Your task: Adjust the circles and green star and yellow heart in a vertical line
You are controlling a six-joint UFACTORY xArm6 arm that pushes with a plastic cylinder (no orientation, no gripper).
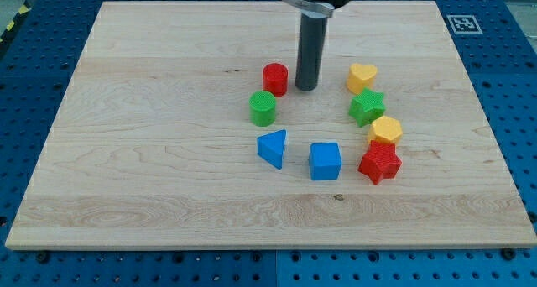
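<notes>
My tip (306,88) touches the board just right of the red circle (275,79), close to it but apart. The green circle (263,108) sits below and slightly left of the red circle. The yellow heart (362,76) lies to the right of my tip, with the green star (367,107) directly below it. The two circles form a short column on the left, and the heart and star form one on the right.
A yellow hexagon (386,130) and a red star (380,163) sit below the green star. A blue triangle (273,148) and a blue cube (325,161) lie lower in the middle. The wooden board (126,153) rests on a blue pegboard table.
</notes>
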